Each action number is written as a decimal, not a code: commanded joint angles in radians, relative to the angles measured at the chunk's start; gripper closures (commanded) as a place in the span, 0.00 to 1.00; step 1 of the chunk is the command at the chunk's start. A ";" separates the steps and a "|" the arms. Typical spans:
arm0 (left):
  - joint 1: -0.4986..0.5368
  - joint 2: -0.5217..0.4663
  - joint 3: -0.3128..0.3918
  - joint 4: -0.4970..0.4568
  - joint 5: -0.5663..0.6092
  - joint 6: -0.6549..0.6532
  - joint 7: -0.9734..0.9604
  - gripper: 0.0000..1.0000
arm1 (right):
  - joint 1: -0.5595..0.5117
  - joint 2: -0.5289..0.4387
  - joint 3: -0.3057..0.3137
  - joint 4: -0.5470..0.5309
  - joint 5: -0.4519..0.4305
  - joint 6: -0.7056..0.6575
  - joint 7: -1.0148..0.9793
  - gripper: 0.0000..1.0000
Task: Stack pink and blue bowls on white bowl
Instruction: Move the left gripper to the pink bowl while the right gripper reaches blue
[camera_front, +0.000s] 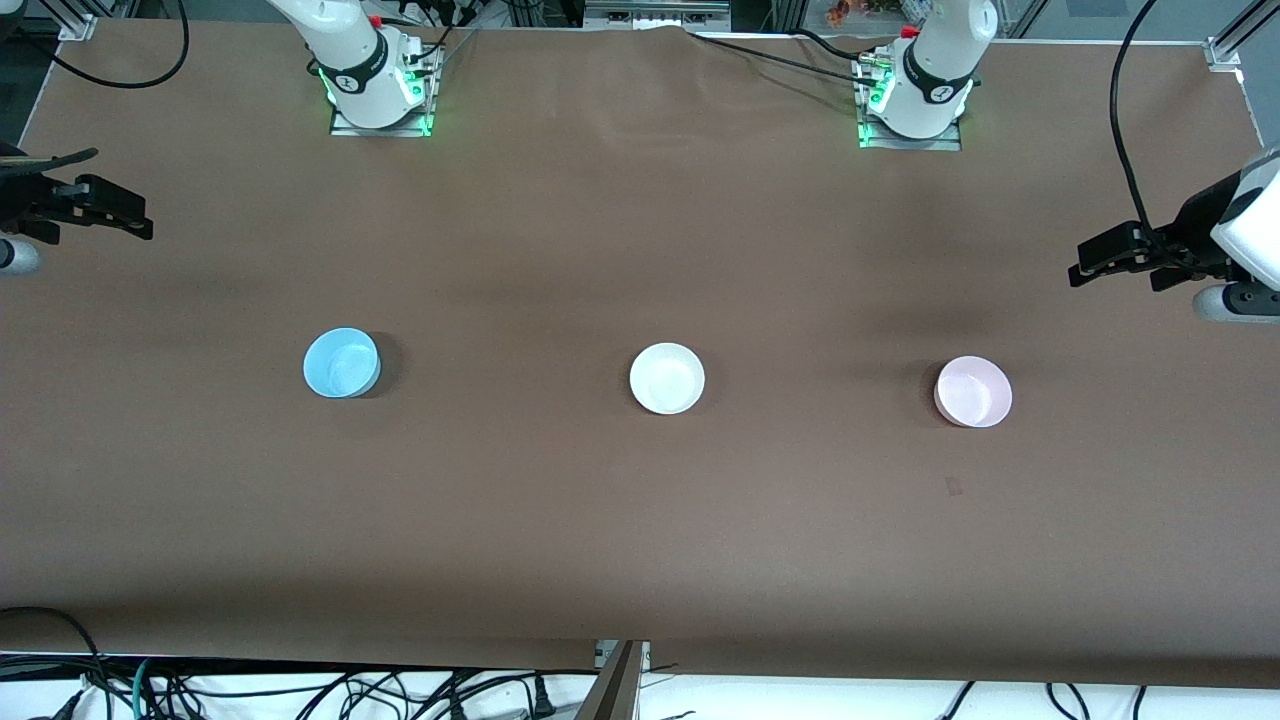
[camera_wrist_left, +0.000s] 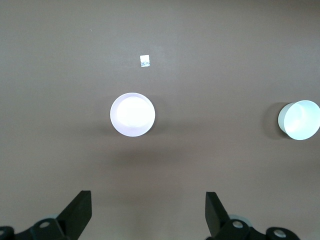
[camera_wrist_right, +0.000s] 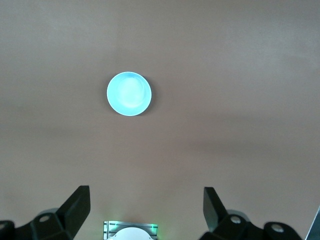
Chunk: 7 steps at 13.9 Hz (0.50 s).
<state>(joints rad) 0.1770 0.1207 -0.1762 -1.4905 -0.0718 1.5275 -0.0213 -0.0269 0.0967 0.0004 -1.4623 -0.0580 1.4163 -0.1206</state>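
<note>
We are holding the left gripper (camera_front: 1085, 268) and right gripper (camera_front: 135, 215) spread apart at the table ends. Pink bowl (camera_front: 973, 391), white bowl (camera_front: 667, 378) and blue bowl (camera_front: 341, 362) are sitting well apart; a rim pinch is risking slipping.

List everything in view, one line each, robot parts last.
blue bowl: one, light blue, on the table toward the right arm's end.
white bowl: one, white, mid-table between the other two.
pink bowl: one, pale pink, toward the left arm's end.
table: one, brown cover.
cables: several, black, along the edge nearest the front camera.
left gripper: one, black, open, waiting above its end of the table.
right gripper: one, black, open, waiting likewise.
</note>
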 joint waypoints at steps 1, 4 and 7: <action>-0.004 0.005 0.000 0.013 -0.006 -0.006 -0.006 0.00 | -0.007 0.011 0.001 0.025 0.004 -0.005 -0.007 0.00; -0.004 0.007 0.000 0.015 -0.006 -0.006 -0.006 0.00 | -0.007 0.011 0.001 0.025 0.006 -0.005 -0.007 0.01; -0.007 0.031 -0.002 0.015 -0.008 -0.004 -0.008 0.00 | -0.007 0.011 0.001 0.025 0.006 -0.005 -0.007 0.00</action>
<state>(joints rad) 0.1756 0.1255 -0.1767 -1.4906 -0.0718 1.5275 -0.0213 -0.0269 0.0968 -0.0001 -1.4623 -0.0580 1.4169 -0.1206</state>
